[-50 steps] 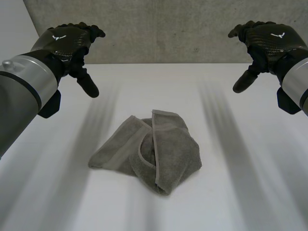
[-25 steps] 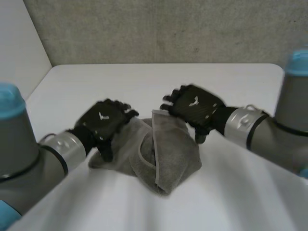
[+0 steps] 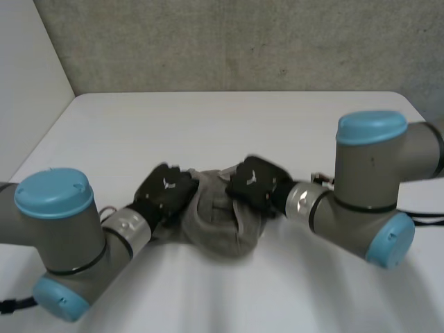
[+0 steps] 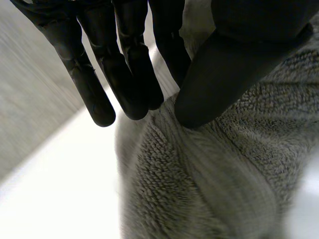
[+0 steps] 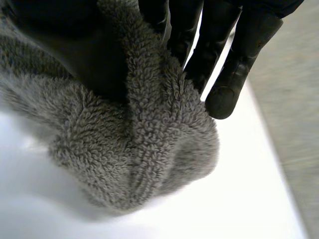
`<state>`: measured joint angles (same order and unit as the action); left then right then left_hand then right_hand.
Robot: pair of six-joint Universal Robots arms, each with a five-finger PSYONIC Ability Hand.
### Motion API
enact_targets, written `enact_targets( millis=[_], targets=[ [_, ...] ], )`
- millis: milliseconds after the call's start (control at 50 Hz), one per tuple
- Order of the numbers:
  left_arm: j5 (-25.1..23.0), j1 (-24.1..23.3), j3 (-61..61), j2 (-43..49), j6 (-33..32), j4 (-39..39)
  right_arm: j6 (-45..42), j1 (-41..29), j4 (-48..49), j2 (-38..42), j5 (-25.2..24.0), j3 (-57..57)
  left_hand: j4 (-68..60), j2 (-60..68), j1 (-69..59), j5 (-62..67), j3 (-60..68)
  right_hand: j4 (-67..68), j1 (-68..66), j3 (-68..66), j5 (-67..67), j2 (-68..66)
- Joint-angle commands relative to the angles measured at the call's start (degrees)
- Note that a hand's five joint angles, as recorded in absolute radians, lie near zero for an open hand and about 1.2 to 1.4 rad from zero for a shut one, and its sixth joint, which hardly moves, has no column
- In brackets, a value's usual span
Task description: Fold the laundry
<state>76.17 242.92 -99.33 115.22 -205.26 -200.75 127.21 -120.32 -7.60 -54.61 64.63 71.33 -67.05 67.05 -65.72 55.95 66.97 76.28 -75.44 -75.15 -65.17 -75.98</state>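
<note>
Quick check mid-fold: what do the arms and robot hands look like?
Both arms are thick grey tubes: the left arm and right arm each carry rounded light-blue caps. Silver cuffs lead to the black left robot hand and right robot hand, each with a small white mark on its back.

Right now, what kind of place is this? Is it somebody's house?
Probably a robot lab or test room, not a house: a white table, a plain grey concrete-looking wall behind it, and just one grey towel, with the left hand and right hand on it.
</note>
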Motion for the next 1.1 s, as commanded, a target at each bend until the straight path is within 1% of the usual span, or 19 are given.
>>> enact_targets(
  millis=[20, 40, 80, 100, 140, 160, 200, 240, 320, 360, 420, 520, 620, 700, 740, 760, 800, 860, 1100],
  targets=[
    [2.7, -1.6, 11.7, -4.4, 1.4, -3.2, 14.2, 0.6, 9.3, -5.8, 5.6, -9.8, -13.0, 13.0, -14.3, 14.1, 13.0, 3.7, -4.6, -4.8, -4.8, -4.0],
    [5.4, -1.5, 14.9, -6.1, 3.2, -3.6, 14.3, 0.6, 9.4, -5.9, 5.6, -9.8, -13.0, 13.0, -14.3, 14.1, 13.0, 3.7, -4.6, -4.8, -4.8, -4.0],
    [9.2, -1.2, 18.1, -7.6, 5.6, -3.9, 25.0, 1.0, 18.4, -10.6, 10.8, -10.3, -13.0, 13.0, -14.3, 14.1, 13.0, 3.7, -4.6, -4.8, -4.8, -4.0],
    [9.3, -1.2, 18.1, -7.6, 5.7, -3.9, 25.0, 1.0, 18.5, -10.6, 10.9, -10.3, -13.0, 13.0, -14.3, 14.1, 13.0, 3.7, -4.6, -4.8, -4.8, -4.0],
    [18.1, -0.6, 23.1, -10.1, 12.0, -5.3, 33.8, 1.0, 26.8, -15.2, 15.6, -8.0, -13.0, 13.0, -14.3, 14.1, 13.0, 3.7, -4.6, -4.8, -4.8, -4.0],
    [18.1, -0.6, 23.1, -10.1, 12.0, -5.3, 33.8, 1.0, 26.8, -15.2, 15.6, -8.0, -13.0, 13.0, -14.3, 14.1, 13.0, 3.7, -4.6, -4.8, -4.8, -4.0],
    [23.7, 0.7, 23.7, -11.7, 17.7, -5.6, 36.8, 1.0, 29.2, -16.8, 16.8, -6.1, -13.0, 13.0, -14.3, 14.1, 13.0, 3.7, -4.6, -4.8, -4.8, -4.0],
    [23.9, 1.2, 22.4, -12.2, 20.0, -5.5, 37.8, 1.1, 28.2, -18.1, 16.8, -3.0, -13.0, 13.0, -14.3, 14.1, 13.0, 3.7, -4.6, -4.8, -4.8, -4.0],
    [23.0, 1.3, 16.6, -13.2, 22.3, -5.4, 36.4, 0.8, 22.4, -18.3, 14.9, 0.0, -13.0, 13.0, -14.3, 14.1, 13.0, 3.7, -4.6, -4.8, -4.8, -4.0],
    [19.9, 1.5, 8.8, -13.4, 22.4, -5.3, 33.1, 0.5, 14.1, -17.6, 11.2, 3.3, -13.0, 13.0, -14.3, 14.1, 13.0, 3.7, -4.6, -4.8, -4.8, -4.0],
    [15.8, 1.7, 0.8, -12.9, 22.3, -5.1, 30.6, 0.4, 9.7, -16.8, 9.1, 5.1, -13.0, 13.0, -14.3, 14.1, 13.0, 3.7, -4.6, -4.8, -4.8, -4.0],
    [11.1, 1.7, -8.8, -12.3, 22.0, -4.1, 13.5, -0.4, -9.9, -11.1, 7.2, 11.5, -13.0, 13.0, -14.3, 14.1, 13.0, 3.7, -4.6, -4.8, -4.8, -4.0],
    [9.9, 3.6, -14.2, -13.0, 21.1, 0.8, 5.2, 0.1, -18.8, -11.4, 7.1, 15.3, -13.0, 13.0, -14.3, 14.1, 13.0, 3.7, -4.6, -4.8, -4.8, -4.0],
    [9.8, 5.5, -14.8, -13.6, 20.0, 6.3, 5.8, 0.3, -18.0, -12.9, 7.1, 16.5, -8.1, 8.1, -9.4, 9.2, 8.2, 3.7, -4.6, -4.8, -4.8, -4.0],
    [9.7, 6.4, -14.3, -14.7, 18.2, 11.8, 5.9, 0.5, -17.3, -14.0, 7.0, 17.0, 14.1, -14.1, 12.8, -13.0, -14.1, 3.7, -4.6, -4.8, -4.8, -4.0],
    [9.7, 6.4, -14.3, -14.7, 18.2, 11.8, 6.0, 0.8, -16.7, -15.1, 6.9, 17.5, 14.3, -14.3, 12.9, -13.2, -14.2, 3.7, -4.6, -4.8, -4.8, -4.0],
    [9.7, 6.6, -13.1, -16.4, 15.3, 15.0, 6.0, 1.1, -15.4, -16.2, 6.8, 18.8, 42.9, -42.9, 41.6, -41.8, -42.8, 3.7, -4.6, -4.8, -4.8, -4.0],
    [9.7, 6.5, -11.5, -17.7, 13.0, 15.7, 6.1, 1.1, -14.6, -16.4, 6.8, 19.6, 54.6, -54.6, 53.3, -53.5, -54.5, 3.7, -4.6, -4.8, -4.8, -4.0],
    [6.8, 5.5, -2.4, -14.6, 11.1, 10.9, 6.1, 1.1, -7.6, -17.8, 7.0, 28.6, 52.0, -52.0, 50.6, -50.9, -51.9, 3.7, -4.6, -4.8, -4.8, -4.0]
  ],
)
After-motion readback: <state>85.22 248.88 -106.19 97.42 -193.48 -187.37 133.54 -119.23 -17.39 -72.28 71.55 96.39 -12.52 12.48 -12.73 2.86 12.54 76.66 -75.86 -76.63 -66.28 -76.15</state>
